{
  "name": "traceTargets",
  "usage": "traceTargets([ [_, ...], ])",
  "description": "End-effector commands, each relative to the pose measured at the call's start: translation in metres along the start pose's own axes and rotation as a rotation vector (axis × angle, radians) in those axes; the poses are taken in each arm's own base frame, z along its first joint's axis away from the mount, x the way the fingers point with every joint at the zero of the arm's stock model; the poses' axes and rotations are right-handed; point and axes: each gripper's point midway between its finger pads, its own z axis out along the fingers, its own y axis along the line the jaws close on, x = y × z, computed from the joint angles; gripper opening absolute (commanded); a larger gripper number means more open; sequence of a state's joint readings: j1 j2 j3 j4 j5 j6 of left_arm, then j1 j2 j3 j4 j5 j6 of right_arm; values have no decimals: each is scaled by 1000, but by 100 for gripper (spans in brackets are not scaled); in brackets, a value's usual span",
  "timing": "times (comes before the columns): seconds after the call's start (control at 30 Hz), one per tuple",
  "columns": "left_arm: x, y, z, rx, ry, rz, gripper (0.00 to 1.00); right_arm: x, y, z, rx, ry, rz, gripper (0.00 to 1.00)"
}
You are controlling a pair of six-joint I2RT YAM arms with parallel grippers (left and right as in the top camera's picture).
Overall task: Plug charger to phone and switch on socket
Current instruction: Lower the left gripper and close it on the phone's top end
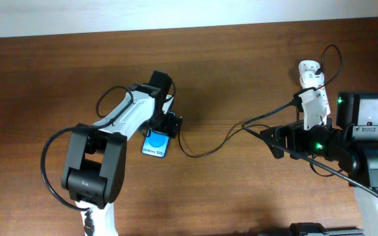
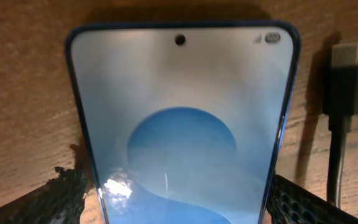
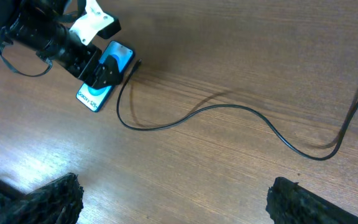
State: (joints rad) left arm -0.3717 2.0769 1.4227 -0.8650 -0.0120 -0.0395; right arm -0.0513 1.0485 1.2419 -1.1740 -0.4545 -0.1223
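Observation:
The phone (image 1: 155, 145) lies flat on the table, blue screen up. In the left wrist view it (image 2: 182, 124) fills the middle of the frame. My left gripper (image 1: 165, 124) straddles it (image 2: 180, 205): the right finger touches the phone's edge, and the left finger shows a small gap. The charger cable (image 1: 205, 152) runs from beside the phone to the white socket (image 1: 312, 92) at the right. Its connector tip (image 2: 345, 68) lies loose on the table next to the phone's top corner. My right gripper (image 1: 277, 141) is open and empty above bare table (image 3: 179, 205). It views the phone (image 3: 98, 87) and cable (image 3: 229, 109) from afar.
The brown wooden table (image 1: 241, 190) carries only these things. The socket's thick white cord is not clearly seen. A thin black cable loop (image 1: 333, 56) rises behind the socket. The right arm's body (image 1: 359, 144) sits right of the socket.

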Motion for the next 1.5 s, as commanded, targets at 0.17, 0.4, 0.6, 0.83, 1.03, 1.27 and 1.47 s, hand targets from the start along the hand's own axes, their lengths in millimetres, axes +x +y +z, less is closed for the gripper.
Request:
traceTargets([
  [0.17,31,-11,26,26,91,-75,93,-6,4,-4,-7,-19,-10,99],
  [0.4,30,-12,26,22,90,-177,84,-4,4,-4,-7,-13,-7,99],
  [0.6,23,-12,26,26,60,-210,84,-4,4,-3,-8,-10,-5,99],
  [0.83,33,-16,25,37,110,-405,82,1,-1,6,-14,45,21,99],
  [1.03,32,-19,25,53,106,-348,92,5,-3,14,-20,85,41,99],
  [1.27,27,-19,26,64,83,-193,87,8,-3,13,-21,97,47,99],
  [1.47,23,-18,26,60,64,-157,87,8,-3,13,-21,98,48,99],
])
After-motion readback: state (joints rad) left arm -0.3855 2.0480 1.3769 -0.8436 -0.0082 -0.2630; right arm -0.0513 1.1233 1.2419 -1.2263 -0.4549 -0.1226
